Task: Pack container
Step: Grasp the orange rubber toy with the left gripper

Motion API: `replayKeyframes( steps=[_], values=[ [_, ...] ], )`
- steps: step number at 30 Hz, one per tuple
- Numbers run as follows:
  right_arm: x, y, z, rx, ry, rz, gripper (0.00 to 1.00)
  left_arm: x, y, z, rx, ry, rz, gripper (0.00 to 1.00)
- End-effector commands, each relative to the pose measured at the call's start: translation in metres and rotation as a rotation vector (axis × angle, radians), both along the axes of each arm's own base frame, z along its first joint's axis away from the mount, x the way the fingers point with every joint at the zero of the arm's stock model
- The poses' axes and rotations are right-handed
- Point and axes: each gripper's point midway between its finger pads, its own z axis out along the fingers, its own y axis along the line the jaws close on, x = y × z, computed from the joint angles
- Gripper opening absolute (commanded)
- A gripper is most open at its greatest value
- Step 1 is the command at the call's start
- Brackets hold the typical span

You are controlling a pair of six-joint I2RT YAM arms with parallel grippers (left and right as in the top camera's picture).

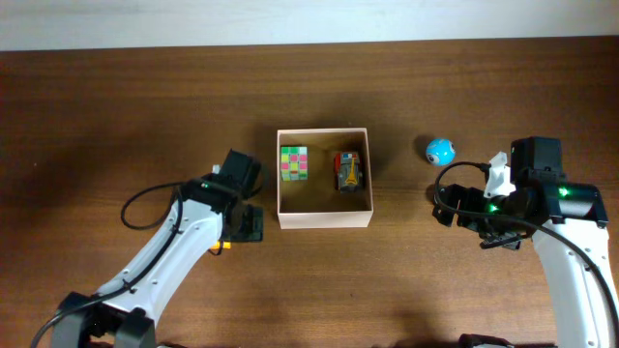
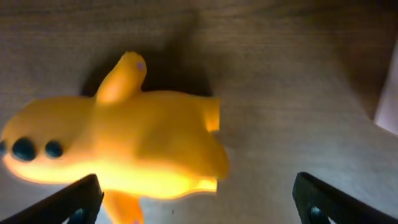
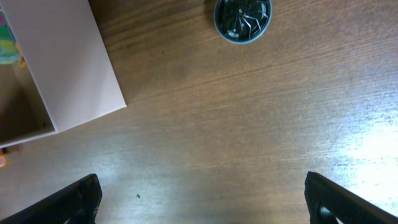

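Observation:
The container (image 1: pixel 324 218) is a square white-walled box with a tan floor at the table's middle. A colourful puzzle cube (image 1: pixel 293 162) and a small orange-and-dark toy vehicle (image 1: pixel 348 171) lie inside it. A yellow rubber duck-like toy (image 2: pixel 118 146) lies on the table just left of the box, almost hidden under my left arm in the overhead view (image 1: pixel 224 246). My left gripper (image 2: pixel 199 205) is open above it, the toy lying off towards the left finger. A blue-and-white ball (image 1: pixel 440 150) lies right of the box. My right gripper (image 3: pixel 202 199) is open and empty over bare table; the ball (image 3: pixel 242 18) and a container wall (image 3: pixel 81 68) show in its view.
The brown wooden table (image 1: pixel 116 116) runs to a white wall strip along the far edge. Cables loop beside both arms. The container's left wall (image 2: pixel 388 99) shows at the right edge of the left wrist view.

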Motion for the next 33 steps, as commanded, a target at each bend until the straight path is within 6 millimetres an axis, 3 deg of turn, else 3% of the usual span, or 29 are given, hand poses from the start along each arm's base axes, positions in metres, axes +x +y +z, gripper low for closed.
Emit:
replayKeyframes(
  steps=[1, 3, 6, 10, 13, 14, 20, 23, 28, 33],
  values=[
    [0.003, -0.004, 0.003, -0.013, -0.014, 0.001, 0.99, -0.004, 0.010, -0.015, 0.024, 0.006, -0.017, 0.96],
    [0.003, -0.004, 0.003, -0.013, -0.015, 0.001, 0.99, -0.001, 0.012, -0.017, 0.026, -0.009, -0.011, 0.83],
    [0.003, -0.004, 0.003, -0.013, -0.015, 0.001, 0.99, 0.000, 0.013, -0.017, 0.023, -0.012, -0.006, 0.52],
    [0.003, -0.003, 0.003, -0.013, -0.014, 0.001, 0.99, -0.001, 0.013, -0.017, 0.023, -0.007, -0.007, 0.40],
    [0.003, -0.004, 0.003, -0.013, -0.014, 0.001, 0.99, -0.001, 0.013, -0.017, 0.022, -0.007, -0.007, 0.05],
    [0.003, -0.004, 0.003, -0.013, -0.014, 0.001, 0.99, -0.002, 0.013, -0.017, 0.023, -0.006, -0.007, 0.02],
    [0.003, -0.004, 0.003, -0.013, -0.015, 0.001, 0.99, -0.002, 0.011, -0.012, 0.011, 0.002, -0.009, 0.02],
    [0.003, -0.004, 0.003, -0.013, -0.015, 0.001, 0.99, 0.000, 0.009, 0.004, 0.006, -0.007, -0.012, 0.02],
    [0.004, -0.004, 0.003, -0.013, -0.015, 0.001, 0.99, 0.012, -0.005, 0.057, -0.028, -0.104, -0.043, 0.02],
    [0.004, -0.004, 0.003, -0.013, -0.015, 0.001, 0.99, 0.018, -0.035, 0.110, -0.132, -0.226, -0.068, 0.02]
  ],
)
